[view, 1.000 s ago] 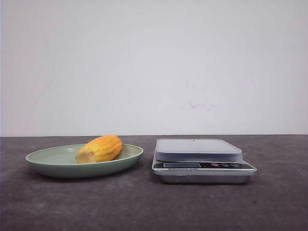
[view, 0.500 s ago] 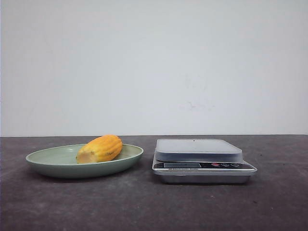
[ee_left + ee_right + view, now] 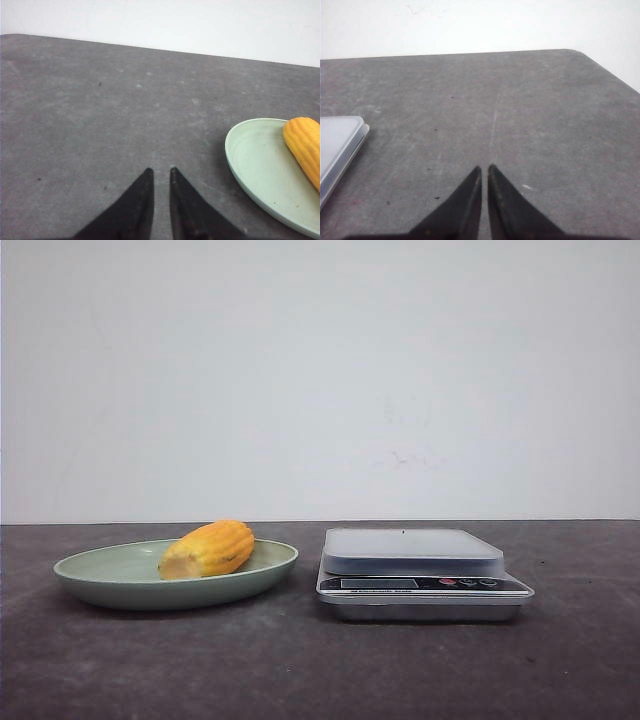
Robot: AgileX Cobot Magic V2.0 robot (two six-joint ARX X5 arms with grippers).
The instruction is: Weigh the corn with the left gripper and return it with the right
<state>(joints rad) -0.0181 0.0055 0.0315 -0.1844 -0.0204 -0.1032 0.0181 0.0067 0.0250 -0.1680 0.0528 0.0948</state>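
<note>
Both fingers pairs near-closed, empty: left (image 3: 160, 172); right (image 3: 484, 169); corn (image 3: 207, 548) on plate (image 3: 120, 585)

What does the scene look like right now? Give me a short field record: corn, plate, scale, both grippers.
corn: lying on its side in the plate, nothing holding it
plate: green, on the table left of the scale
scale: platform bare, display unreadable
left gripper: nearly shut, empty, over bare table beside the plate
right gripper: shut, empty, over bare table beside the scale
stage: fits either before weighing or after return
</note>
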